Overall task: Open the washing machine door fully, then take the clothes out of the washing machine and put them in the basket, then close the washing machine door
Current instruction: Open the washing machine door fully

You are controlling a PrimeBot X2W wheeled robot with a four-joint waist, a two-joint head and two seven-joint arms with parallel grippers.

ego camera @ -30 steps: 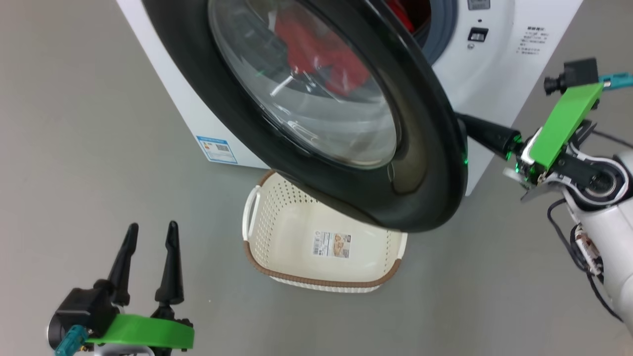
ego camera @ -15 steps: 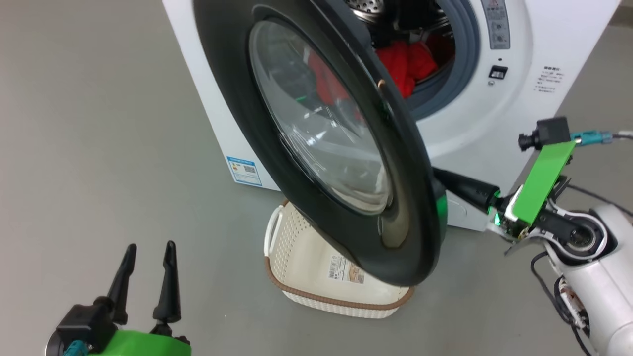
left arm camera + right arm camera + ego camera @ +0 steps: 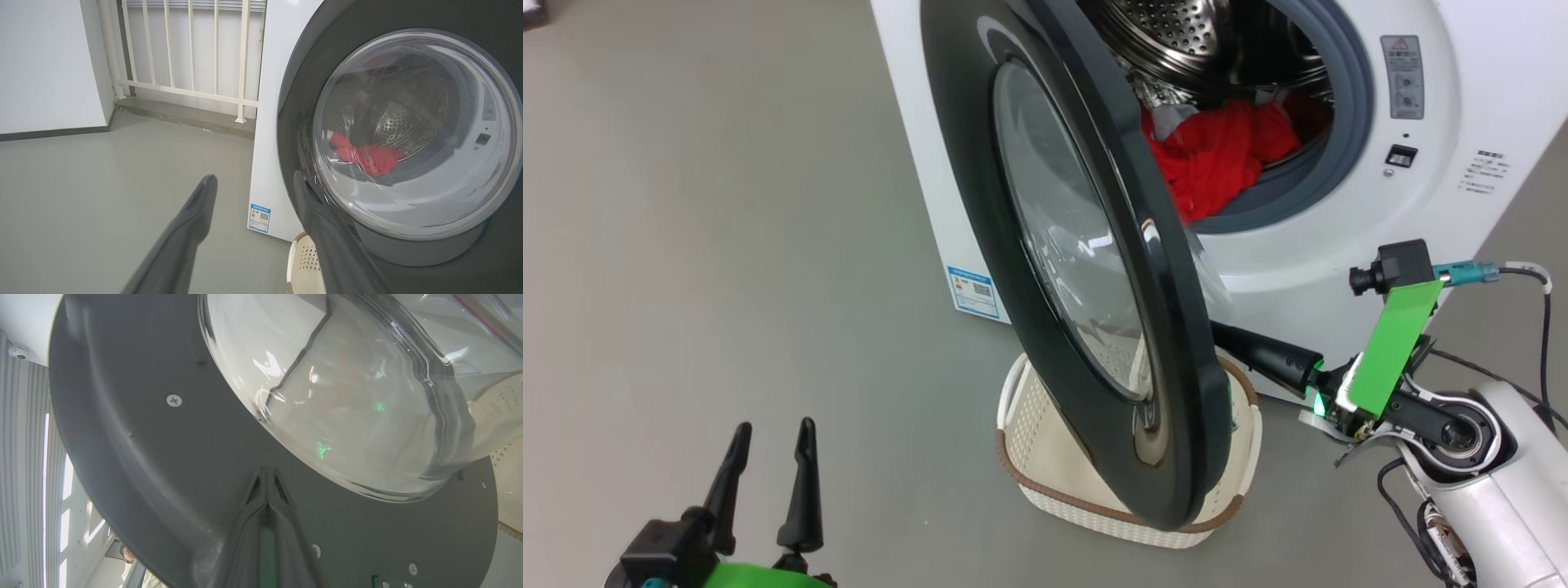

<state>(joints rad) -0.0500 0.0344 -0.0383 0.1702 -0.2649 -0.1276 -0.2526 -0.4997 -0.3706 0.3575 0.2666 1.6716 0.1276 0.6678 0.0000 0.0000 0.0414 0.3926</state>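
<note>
swinging wider over the last second, the washing machine door now stands almost edge-on to the head camera, where before it lay across most of the opening. the camera has shifted too, so part of that change is the view's own. behind the door's lower edge the right end effector has followed it round, its two fingers pressed together on nothing, tips laid against the dark inner face just below the glass bowl. the left end effector has stayed low at the left, fingers spread, well apart from everything.

for the task, the mouth of the washing machine is now largely uncovered. the clothes, a red heap, lie at the front bottom of the steel drum, spilling toward the grey ring. the door's bottom hangs over the basket, which sits on the floor just before the machine. i judge the opening step nearly done but not finished, since the door is not yet folded right back.

writing: a blue label with a qr code at the machine's lower corner, a grey warning sticker with a red triangle beside the ring, and a block of small print further right. none is legible, and no brand can be read.
</note>
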